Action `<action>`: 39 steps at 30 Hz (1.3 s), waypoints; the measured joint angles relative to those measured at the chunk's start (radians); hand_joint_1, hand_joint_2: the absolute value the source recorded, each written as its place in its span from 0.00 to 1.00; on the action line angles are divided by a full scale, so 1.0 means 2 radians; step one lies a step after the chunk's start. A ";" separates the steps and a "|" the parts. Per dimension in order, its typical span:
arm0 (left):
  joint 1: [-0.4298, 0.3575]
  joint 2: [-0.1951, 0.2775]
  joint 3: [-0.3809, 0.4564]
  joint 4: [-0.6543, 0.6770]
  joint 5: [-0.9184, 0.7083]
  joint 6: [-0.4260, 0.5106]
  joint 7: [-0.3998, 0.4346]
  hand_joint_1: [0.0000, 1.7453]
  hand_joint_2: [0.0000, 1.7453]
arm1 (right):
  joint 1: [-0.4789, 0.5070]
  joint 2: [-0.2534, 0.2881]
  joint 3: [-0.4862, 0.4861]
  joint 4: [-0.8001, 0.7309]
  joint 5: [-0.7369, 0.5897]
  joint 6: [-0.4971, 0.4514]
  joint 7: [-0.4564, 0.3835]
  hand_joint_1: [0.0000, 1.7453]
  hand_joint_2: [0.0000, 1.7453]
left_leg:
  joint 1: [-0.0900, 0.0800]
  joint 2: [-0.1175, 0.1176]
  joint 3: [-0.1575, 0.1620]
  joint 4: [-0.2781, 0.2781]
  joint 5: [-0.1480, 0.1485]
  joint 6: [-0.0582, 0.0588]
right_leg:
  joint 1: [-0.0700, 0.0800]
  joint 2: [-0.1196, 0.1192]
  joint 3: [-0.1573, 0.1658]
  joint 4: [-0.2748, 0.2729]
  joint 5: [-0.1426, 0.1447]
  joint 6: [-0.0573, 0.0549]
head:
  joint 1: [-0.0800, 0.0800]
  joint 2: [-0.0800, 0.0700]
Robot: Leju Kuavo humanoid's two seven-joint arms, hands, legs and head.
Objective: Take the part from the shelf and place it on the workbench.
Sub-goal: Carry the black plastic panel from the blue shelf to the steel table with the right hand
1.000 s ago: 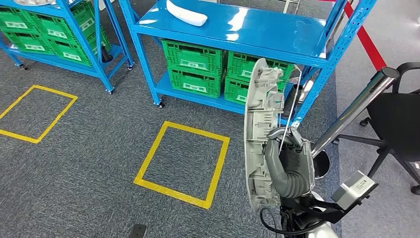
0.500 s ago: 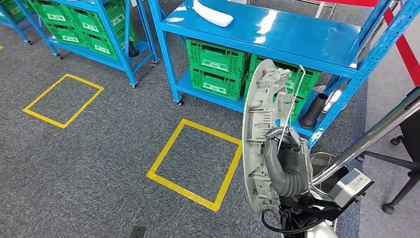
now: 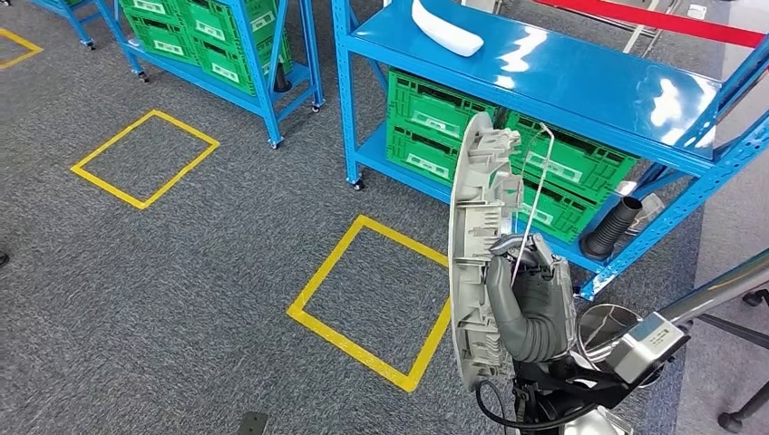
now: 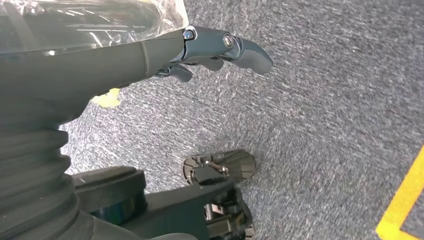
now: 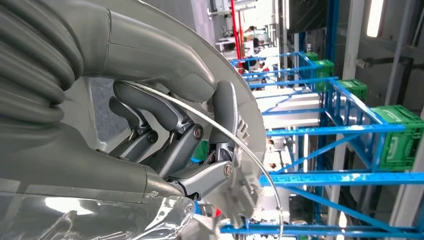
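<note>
A long grey plastic part (image 3: 475,237) stands upright at the lower right of the head view, ribbed side toward me, with a thin wire loop (image 3: 537,186) on it. My right hand (image 3: 531,304) grips its lower half, thumb wrapped across it. In the right wrist view the fingers (image 5: 172,117) curl around the part's edge (image 5: 246,116) and the wire. My left hand (image 4: 220,47) hangs over the grey carpet, fingers loosely extended, holding nothing.
A blue shelf (image 3: 580,83) stands ahead with a white curved part (image 3: 444,27) on its top board and green crates (image 3: 426,127) below. A black hose (image 3: 613,227) leans by its right post. Yellow floor squares (image 3: 376,299) mark the carpet. A second blue rack (image 3: 227,45) stands at left.
The whole picture has shifted: the shelf and floor squares slide right, so the camera has turned left. The part stays held upright in my right hand.
</note>
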 joint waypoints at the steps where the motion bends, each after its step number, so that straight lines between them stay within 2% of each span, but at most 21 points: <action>1: 0.000 0.000 0.000 0.000 0.000 0.000 0.000 0.00 1.00 | 0.001 0.000 0.000 0.000 0.000 0.000 0.000 1.00 1.00 | -0.001 -0.004 0.002 0.001 -0.002 0.000 | 0.001 0.002 0.009 -0.026 0.022 -0.002 | 0.000 0.000; 3: 0.000 0.000 0.000 0.000 0.000 0.000 0.000 0.00 1.00 | 0.002 0.000 0.000 0.000 0.000 0.000 0.000 1.00 1.00 | -0.002 -0.011 0.003 0.004 -0.005 -0.002 | 0.002 0.013 0.031 -0.082 0.054 -0.007 | 0.000 0.000; 4: 0.000 -0.001 0.000 0.000 0.000 0.000 0.000 0.00 1.00 | 0.002 0.000 0.000 0.000 0.000 0.000 0.000 1.00 1.00 | -0.001 -0.014 0.002 0.006 -0.006 -0.004 | 0.002 0.018 0.039 -0.101 0.060 -0.009 | -0.001 0.000; 7: 0.000 -0.001 0.000 0.000 0.000 0.000 0.000 0.00 1.00 | 0.002 0.000 -0.001 0.000 0.000 0.000 0.000 1.00 1.00 | 0.000 -0.021 -0.002 0.006 -0.005 -0.011 | 0.003 0.018 0.044 -0.116 0.056 -0.011 | 0.000 0.000; 9: 0.002 -0.001 0.000 0.000 0.000 0.000 0.000 0.00 1.00 | 0.003 0.000 -0.001 0.000 0.000 0.000 0.000 1.00 1.00 | 0.000 -0.017 -0.005 0.014 -0.012 -0.018 | 0.001 0.012 0.049 -0.121 0.057 -0.015 | -0.001 0.000; 12: 0.001 0.000 0.000 0.000 0.000 0.000 0.000 0.00 1.00 | 0.003 0.000 -0.001 0.000 0.000 0.000 0.000 1.00 1.00 | 0.005 0.000 -0.041 0.088 -0.046 -0.029 | -0.002 0.000 0.057 -0.125 0.055 -0.019 | -0.004 0.000; 14: 0.001 0.000 0.000 0.000 0.000 0.000 0.000 0.00 1.00 | 0.003 0.000 -0.001 0.001 0.000 0.000 0.000 1.00 1.00 | 0.010 0.003 -0.065 0.131 -0.055 -0.035 | -0.002 -0.007 0.061 -0.125 0.052 -0.018 | -0.004 0.000; 15: 0.002 0.000 0.000 0.000 0.000 0.000 0.000 0.00 1.00 | 0.004 0.000 -0.001 0.001 0.000 0.000 0.000 1.00 1.00 | 0.012 0.003 -0.066 0.129 -0.046 -0.037 | -0.003 -0.010 0.063 -0.125 0.051 -0.017 | -0.004 0.000; 16: 0.002 0.000 0.000 0.000 0.000 0.000 0.000 0.00 1.00 | 0.004 0.000 -0.001 0.001 0.000 0.000 0.000 1.00 1.00 | 0.013 0.004 -0.058 0.111 -0.031 -0.038 | -0.004 -0.012 0.065 -0.124 0.049 -0.015 | -0.004 0.000; 18: 0.002 0.001 0.000 0.000 -0.001 -0.001 0.000 0.00 1.00 | 0.004 0.000 -0.002 0.001 0.000 0.000 0.000 1.00 1.00 | 0.013 0.012 -0.029 0.050 0.001 -0.040 | -0.006 -0.017 0.070 -0.124 0.044 -0.010 | -0.004 0.000; 20: 0.001 0.001 0.000 0.000 -0.002 -0.001 0.000 0.00 1.00 | 0.004 0.001 -0.002 0.001 0.000 0.000 0.000 1.00 1.00 | 0.009 0.019 -0.010 0.012 0.008 -0.033 | -0.005 -0.022 0.073 -0.123 0.041 -0.003 | -0.005 0.000; 23: 0.003 0.002 -0.001 0.000 -0.003 -0.002 0.000 0.00 1.00 | 0.004 0.001 -0.002 0.001 0.000 -0.001 0.000 1.00 1.00 | 0.006 0.015 -0.009 0.008 0.003 -0.018 | -0.005 -0.028 0.076 -0.127 0.039 0.007 | -0.002 0.000; 25: 0.004 0.003 -0.001 0.000 -0.003 -0.002 0.000 0.00 1.00 | 0.003 0.001 -0.002 0.001 0.000 -0.002 0.000 1.00 1.00 | 0.007 0.011 -0.007 0.006 0.004 -0.010 | -0.007 -0.022 0.072 -0.115 0.028 0.010 | 0.000 0.000; 27: 0.004 0.003 -0.001 0.000 -0.003 -0.002 0.000 0.00 1.00 | 0.004 0.001 -0.002 0.001 0.000 -0.002 0.000 1.00 1.00 | 0.006 0.006 -0.006 0.004 0.003 -0.005 | -0.006 -0.008 0.048 -0.064 0.000 0.009 | 0.003 0.000; 29: 0.004 0.003 -0.001 0.000 -0.003 -0.002 0.000 0.00 1.00 | 0.004 0.002 -0.002 0.001 0.000 -0.002 0.000 1.00 1.00 | 0.003 0.001 -0.005 0.005 0.002 -0.002 | -0.003 -0.002 0.013 -0.001 -0.021 0.005 | 0.004 0.000; 30: 0.004 0.003 -0.001 0.000 -0.003 -0.002 0.000 0.00 1.00 | 0.005 0.002 -0.002 0.001 0.000 -0.002 0.000 1.00 1.00 | 0.002 -0.003 -0.005 0.005 0.002 -0.001 | -0.002 -0.001 0.003 0.013 -0.018 0.003 | 0.005 0.000; 31: 0.004 0.004 -0.001 0.000 -0.003 -0.002 0.000 0.00 1.00 | 0.006 0.002 -0.002 0.001 0.000 -0.002 0.000 1.00 1.00 | 0.000 -0.007 -0.004 0.005 0.001 0.000 | 0.000 -0.001 0.002 0.008 -0.006 0.000 | 0.005 0.000; 32: 0.004 0.004 -0.001 0.000 -0.003 -0.002 0.000 0.00 1.00 | 0.006 0.002 -0.002 0.001 0.000 -0.002 0.000 1.00 1.00 | -0.001 -0.012 -0.003 0.005 0.001 0.000 | 0.002 0.002 0.009 -0.015 0.014 -0.004 | 0.005 0.000; 34: 0.003 0.003 -0.001 0.000 -0.003 -0.002 0.000 0.00 1.00 | 0.006 0.002 -0.002 0.001 0.000 -0.002 0.000 1.00 1.00 | -0.003 -0.020 -0.003 0.007 0.000 -0.001 | 0.004 0.020 0.031 -0.076 0.049 -0.011 | 0.004 0.000; 36: 0.003 0.003 -0.001 0.000 -0.003 -0.002 0.000 0.00 1.00 | 0.006 0.002 -0.002 0.001 0.000 -0.002 0.000 1.00 1.00 | -0.002 -0.028 -0.007 0.008 0.001 -0.005 | 0.005 0.033 0.044 -0.110 0.058 -0.013 | 0.003 0.000; 39: 0.004 0.004 -0.001 0.000 -0.003 -0.002 0.000 0.00 1.00 | 0.007 0.002 -0.002 0.001 0.000 -0.003 0.000 1.00 1.00 | 0.000 -0.033 -0.010 0.009 0.001 -0.014 | 0.004 0.025 0.049 -0.119 0.057 -0.015 | 0.003 0.000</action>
